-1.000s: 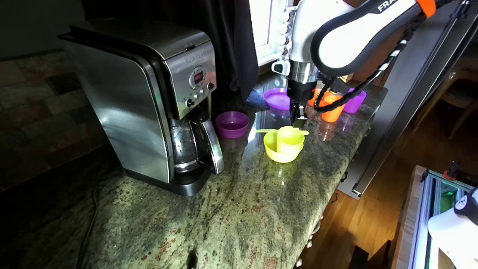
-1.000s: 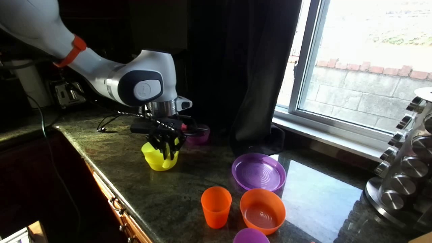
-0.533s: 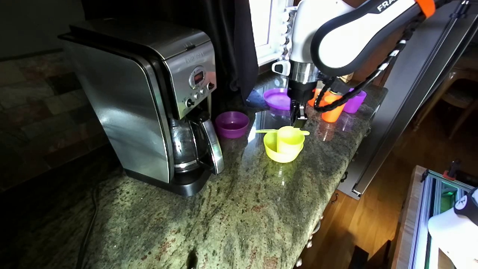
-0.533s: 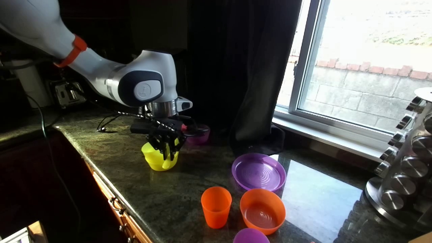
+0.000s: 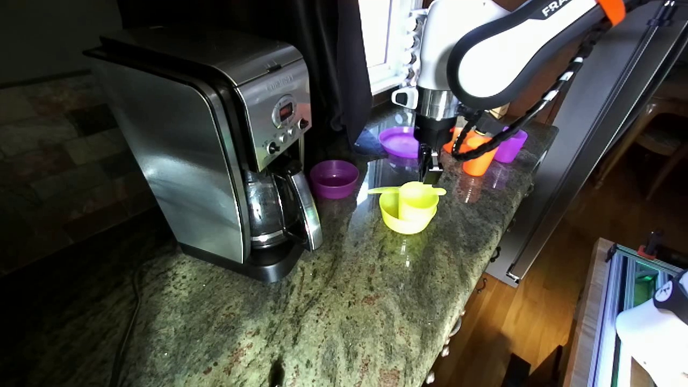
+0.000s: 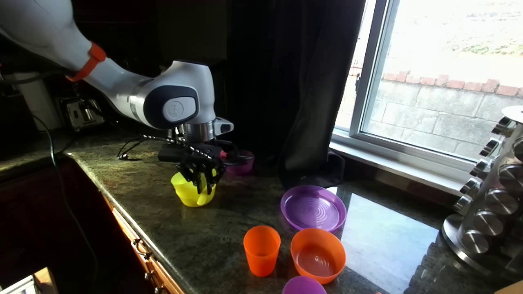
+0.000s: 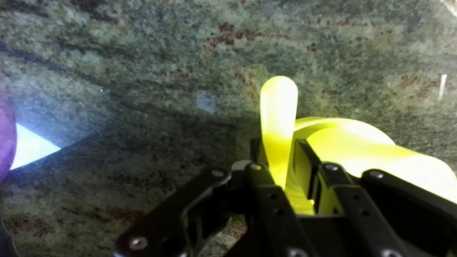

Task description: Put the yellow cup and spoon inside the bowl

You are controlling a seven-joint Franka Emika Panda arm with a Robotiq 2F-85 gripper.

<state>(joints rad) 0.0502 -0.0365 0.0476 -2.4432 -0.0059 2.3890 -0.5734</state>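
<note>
The lime-yellow bowl (image 5: 404, 224) stands on the counter. The pale yellow cup (image 5: 420, 205) is inside it, rising above its rim. The yellow spoon (image 5: 378, 190) lies across behind the cup, its ends sticking out past the bowl. In the wrist view, the spoon's handle (image 7: 279, 103) passes between the fingers of my gripper (image 7: 280, 151), with a gap to the right finger. The bowl rim (image 7: 357, 125) and cup (image 7: 410, 167) are right of it. My gripper (image 6: 206, 190) is low at the bowl (image 6: 190, 200) and hides part of the spoon. Cup and bowl blend together in that view.
A coffee maker (image 5: 231, 129) and purple bowl (image 5: 334, 183) are nearby. A purple plate (image 6: 314, 210), orange cup (image 6: 262, 255), orange bowl (image 6: 318, 261) and purple cup (image 6: 304, 286) stand farther along. A spice rack (image 6: 490, 220) is by the window.
The arm has barely moved. The spoon's left end in an exterior view looks slightly broader and a little lower than before, as if it turned a little. The cup and bowl look unchanged.
</note>
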